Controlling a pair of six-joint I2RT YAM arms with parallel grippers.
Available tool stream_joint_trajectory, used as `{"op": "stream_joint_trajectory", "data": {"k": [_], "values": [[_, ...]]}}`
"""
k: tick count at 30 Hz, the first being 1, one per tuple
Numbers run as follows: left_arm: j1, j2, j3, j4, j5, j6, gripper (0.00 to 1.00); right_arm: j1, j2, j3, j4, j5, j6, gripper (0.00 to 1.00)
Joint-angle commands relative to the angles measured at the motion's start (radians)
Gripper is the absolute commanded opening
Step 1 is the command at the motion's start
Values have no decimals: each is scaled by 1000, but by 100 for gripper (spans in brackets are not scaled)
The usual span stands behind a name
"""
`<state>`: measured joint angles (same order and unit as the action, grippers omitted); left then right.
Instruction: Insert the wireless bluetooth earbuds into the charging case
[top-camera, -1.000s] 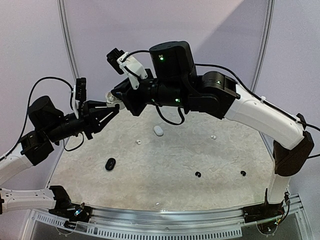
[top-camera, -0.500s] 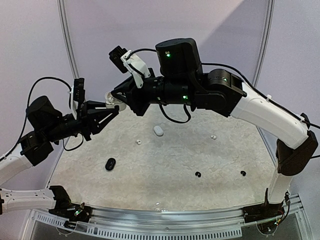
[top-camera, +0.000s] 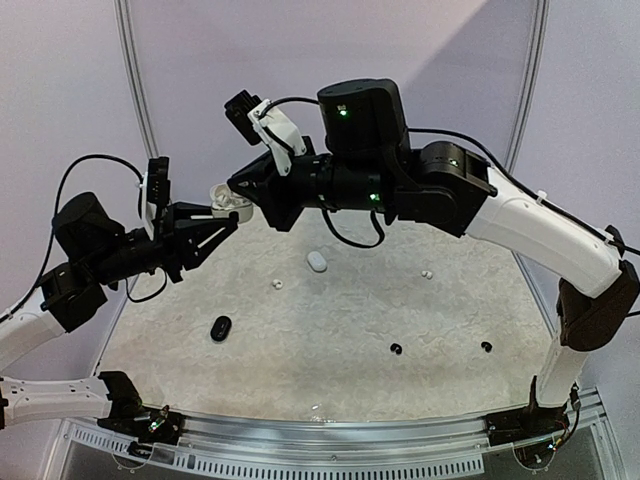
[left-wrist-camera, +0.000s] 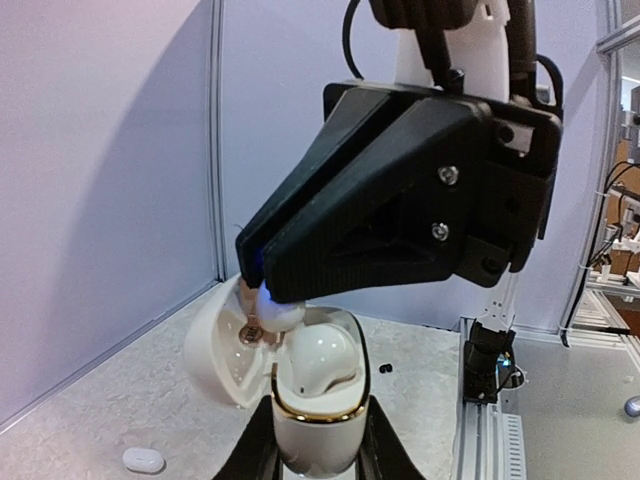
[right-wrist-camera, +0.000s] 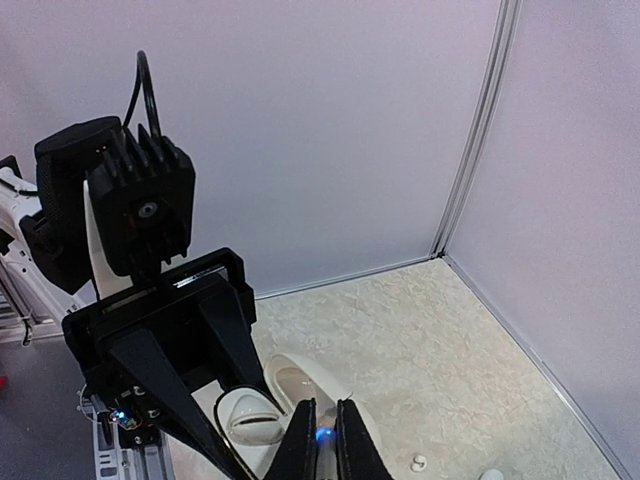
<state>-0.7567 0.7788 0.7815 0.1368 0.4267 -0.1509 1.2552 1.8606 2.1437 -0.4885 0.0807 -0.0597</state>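
Earbud (left-wrist-camera: 277, 318), white, sits pinched in the closed right jaws at the open charging case (left-wrist-camera: 318, 425) gripped by the left jaws, as the left wrist view shows. Only the top view shows a black case (top-camera: 221, 328) on the counter (top-camera: 330, 370).

Lilac walls (top-camera: 80, 80) w/ speckled tabletop (top-camera: 330, 330)

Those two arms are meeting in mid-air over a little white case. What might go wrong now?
The white earbud pinched by the right end effector is at the mouth of the open charging case, not yet seated; let go early, it may fall. Pushing harder might twist the case in the left end effector.
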Motion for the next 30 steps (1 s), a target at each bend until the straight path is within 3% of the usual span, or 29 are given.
{"op": "stream_joint_trajectory", "data": {"k": [1,10,18,30], "values": [[-7,-21,-9,47,-66,14,0,-14,-70,-77,52,11,38,0],[-5,-23,-44,13,-103,11,0,-29,-113,-116,110,52,64,0],[18,-45,-57,0,-140,4,0,-141,-212,-522,166,113,296,0],[26,-49,-57,-2,-132,12,0,-173,-111,-1005,430,105,496,0]]}}
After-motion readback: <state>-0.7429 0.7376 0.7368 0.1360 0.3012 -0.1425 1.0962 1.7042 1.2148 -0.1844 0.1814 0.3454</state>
